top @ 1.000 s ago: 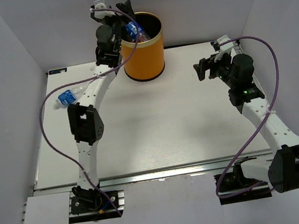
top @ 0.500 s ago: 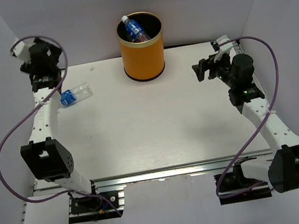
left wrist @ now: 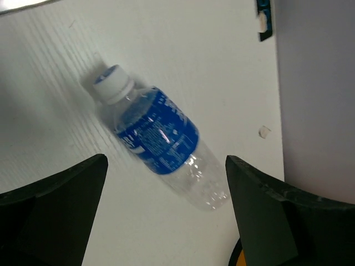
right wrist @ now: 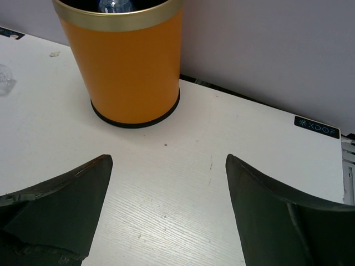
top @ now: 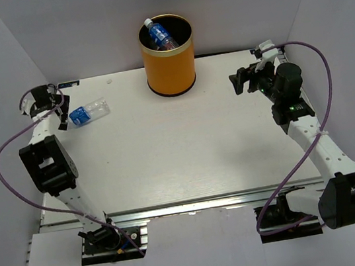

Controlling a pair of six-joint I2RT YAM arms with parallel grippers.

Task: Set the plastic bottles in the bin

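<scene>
A clear plastic bottle [top: 87, 112] with a blue label lies on its side at the table's back left. In the left wrist view this bottle [left wrist: 158, 141] lies slantwise, white cap up-left. My left gripper [top: 60, 114] hovers over it, open [left wrist: 166, 159], its jaws above and beside the bottle's cap end without touching it. The orange bin [top: 168, 57] stands at the back centre, and another blue-labelled bottle [top: 162, 35] pokes out of it. My right gripper [top: 242, 82] hangs open right of the bin [right wrist: 125, 61], with bare table between its jaws [right wrist: 169, 158].
Grey walls close in the table on the left, back and right. The lying bottle is close to the left wall and the table's left edge [left wrist: 278, 111]. Purple cables loop off both arms. A small black tag [right wrist: 316, 126] sits at the back right edge.
My left arm has swung from the bin's rim to the far left and come down over the lying bottle. The bottle in the bin stays there. The right arm has not moved.
</scene>
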